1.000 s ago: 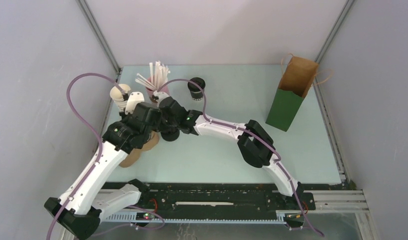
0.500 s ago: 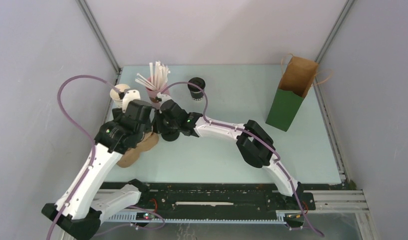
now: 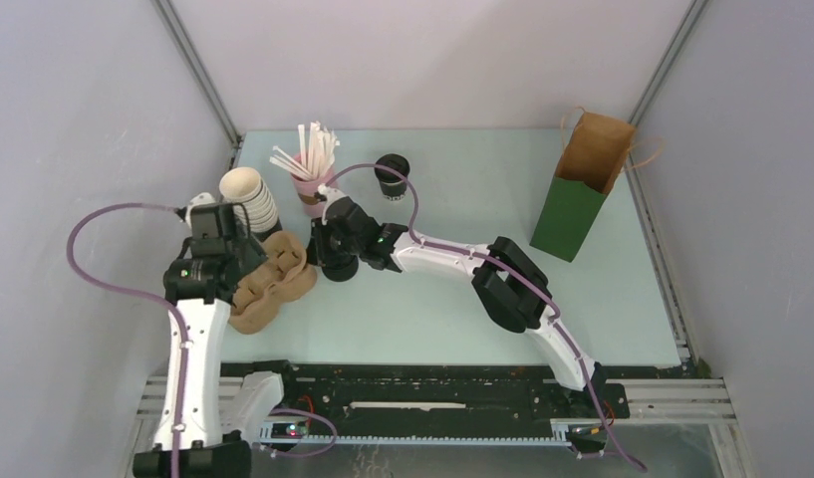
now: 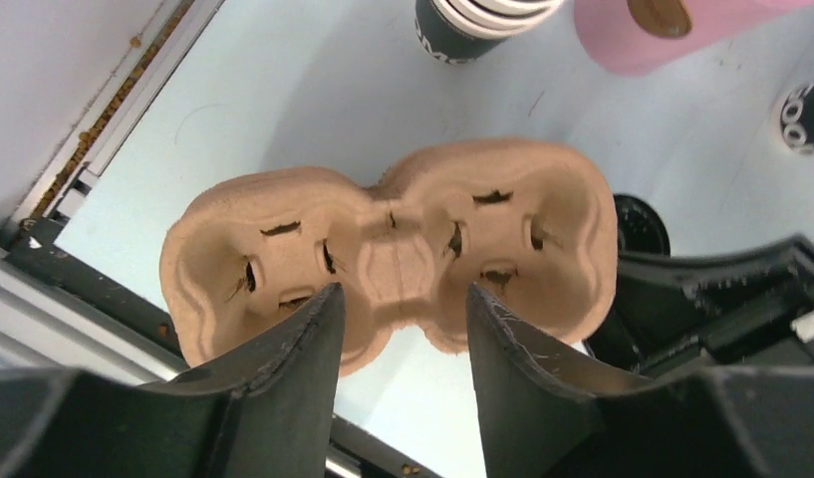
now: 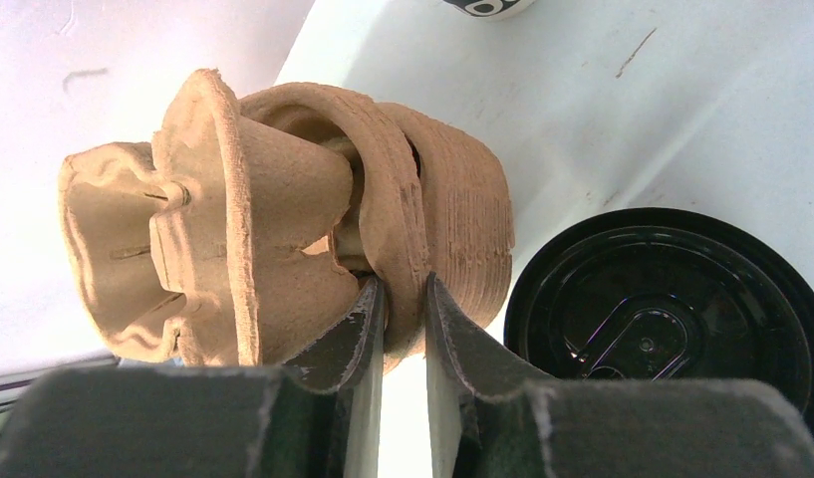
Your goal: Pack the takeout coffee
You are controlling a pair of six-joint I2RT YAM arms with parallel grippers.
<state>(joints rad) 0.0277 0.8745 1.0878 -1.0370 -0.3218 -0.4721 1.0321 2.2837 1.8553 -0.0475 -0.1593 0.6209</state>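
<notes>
Pinching fibrous, two-welled pulp tray [image 5: 283,229]: right claw [image 5: 403,295].

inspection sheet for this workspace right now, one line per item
surface: pale table, light scuffs, no spills seen
job's things: takeout coffee upright at the back, lidded, untouched; paper bag upright and open at right; pulp cup carrier near left
clutter: stack of lidless cups; pink cup holding white sticks; black lids beside the carrier
grippers: left gripper open over the carrier; right gripper shut on the carrier's wall
cables: purple cable loops out left of the left arm; second cable arcs beside the coffee
surroundings: plain walls, metal rails along the table's edges, dark beam with wiring in front
</notes>
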